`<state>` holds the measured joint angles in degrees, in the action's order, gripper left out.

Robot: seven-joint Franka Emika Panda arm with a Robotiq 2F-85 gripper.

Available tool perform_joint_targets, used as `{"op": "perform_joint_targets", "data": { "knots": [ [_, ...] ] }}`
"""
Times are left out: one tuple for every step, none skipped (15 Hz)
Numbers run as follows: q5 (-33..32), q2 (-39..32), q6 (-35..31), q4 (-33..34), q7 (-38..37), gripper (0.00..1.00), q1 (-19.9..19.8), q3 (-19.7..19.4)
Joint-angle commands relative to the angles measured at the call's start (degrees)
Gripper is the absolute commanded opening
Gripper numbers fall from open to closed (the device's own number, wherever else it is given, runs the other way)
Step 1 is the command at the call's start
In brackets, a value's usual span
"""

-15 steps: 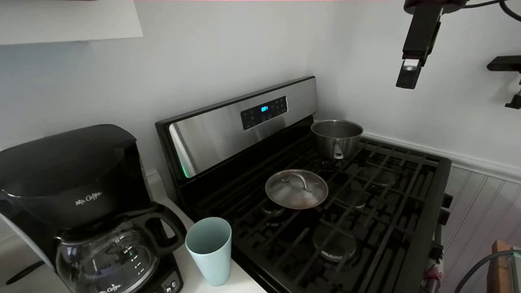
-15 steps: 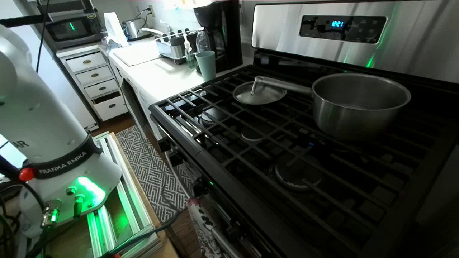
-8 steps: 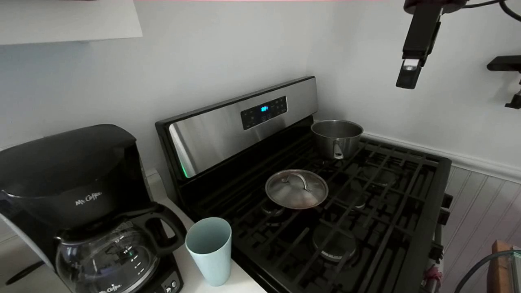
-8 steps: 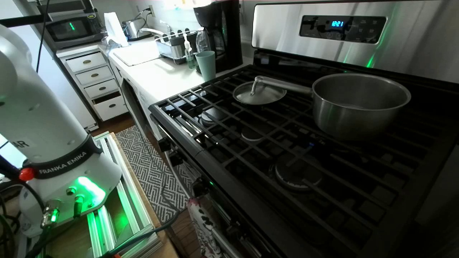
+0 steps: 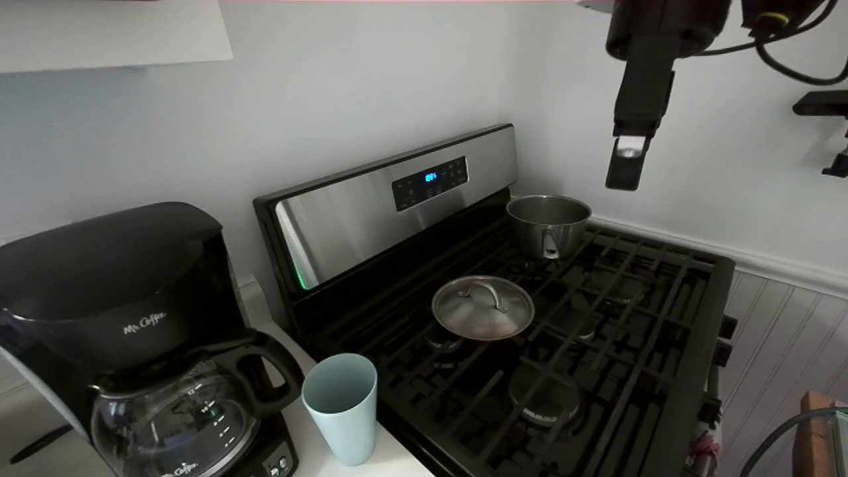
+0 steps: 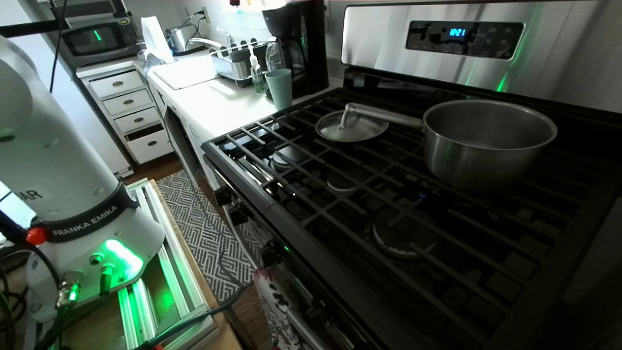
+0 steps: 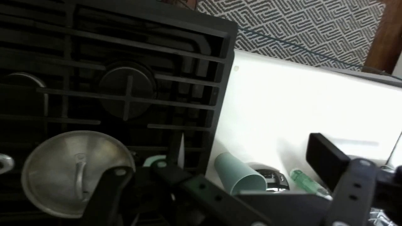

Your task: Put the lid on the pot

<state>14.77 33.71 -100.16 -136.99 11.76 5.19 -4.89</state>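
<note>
The lid [image 5: 474, 318] is round and silvery with an arched handle on top. It lies flat on the stove grate, handle up, and also shows in an exterior view [image 6: 357, 129] and at lower left in the wrist view [image 7: 58, 175]. The steel pot [image 5: 546, 233] stands uncovered on the grate beyond the lid; its long handle points towards the lid in an exterior view [image 6: 478, 163]. In the wrist view only a handle end [image 7: 6, 163] shows at the left edge. My gripper [image 5: 626, 169] hangs high above the stove, away from both. Its fingers [image 7: 249, 149] are wide apart with nothing between them.
A pale blue cup [image 5: 344, 411] and a black coffee maker [image 5: 132, 318] stand on the counter beside the stove. The stove's back panel [image 5: 391, 205] rises behind the pot. A green bottle [image 7: 309, 182] shows on the counter. A wall closes the stove's far side.
My gripper has come down and to the left in an exterior view during the last half second. It was still before that. The lid and pot have not moved.
</note>
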Motion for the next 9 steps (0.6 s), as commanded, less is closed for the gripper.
{"op": "perform_joint_targets", "data": {
  "knots": [
    [6.0,-5.6,-2.0,0.5,0.5,1.00,1.4,0.9],
    [6.5,-6.8,-1.9,1.0,1.3,1.00,1.3,0.7],
    [4.2,-3.9,-1.3,-0.1,0.4,1.00,0.6,1.9],
    [4.7,-5.1,-1.5,0.0,0.6,1.00,0.6,1.9],
    [5.0,-6.0,-1.7,0.1,0.7,1.00,0.5,1.8],
    [5.1,-6.6,-1.8,0.2,0.8,1.00,0.5,1.7],
    [5.2,-6.8,-1.8,0.3,0.8,1.00,0.5,1.7],
    [5.2,-6.8,-1.8,0.4,0.8,1.00,0.5,1.7],
    [5.2,-6.7,-1.8,0.5,0.8,1.00,0.5,1.7]
  ]
}}
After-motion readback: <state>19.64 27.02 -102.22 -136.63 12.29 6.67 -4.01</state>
